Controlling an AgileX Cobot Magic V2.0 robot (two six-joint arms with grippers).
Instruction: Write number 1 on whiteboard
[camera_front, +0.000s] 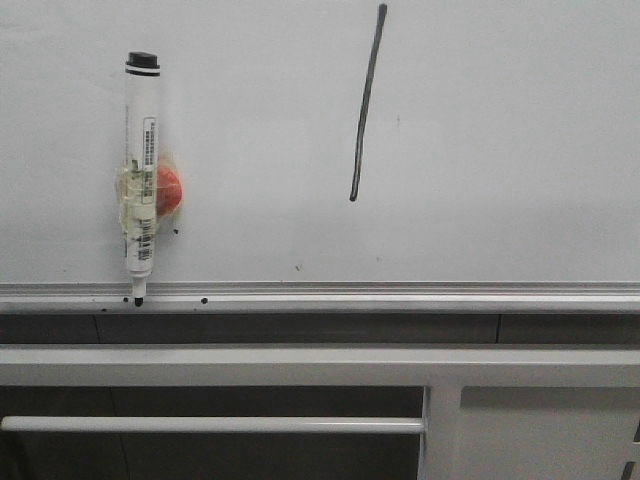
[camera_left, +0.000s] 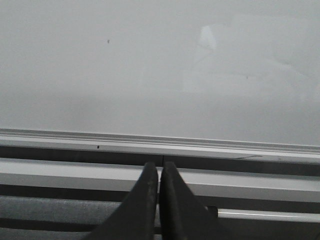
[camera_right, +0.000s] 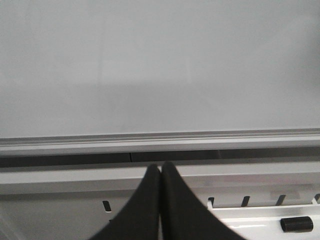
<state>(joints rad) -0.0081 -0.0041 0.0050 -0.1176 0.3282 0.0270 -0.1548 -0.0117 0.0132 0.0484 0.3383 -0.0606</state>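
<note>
The whiteboard (camera_front: 480, 150) fills the front view, pale and glossy, with a ribbed silver rail (camera_front: 400, 292) along its near edge. The number 1 (camera_front: 366, 103) is a thin dark, slightly slanted stroke on it at upper middle. A white marker (camera_front: 141, 170) with a black cap lies on the board at left, an orange lump taped to its side, its tip on the rail. Neither gripper shows in the front view. My left gripper (camera_left: 159, 167) is shut and empty before the rail (camera_left: 150, 142). My right gripper (camera_right: 160, 167) is shut and empty before the rail (camera_right: 200, 140).
A white metal frame (camera_front: 300, 365) with a horizontal bar (camera_front: 210, 425) runs below the board. Small black specks (camera_front: 204, 300) dot the rail near the marker tip. The right wrist view shows slots in the frame (camera_right: 107, 205) and a small black part (camera_right: 297, 224).
</note>
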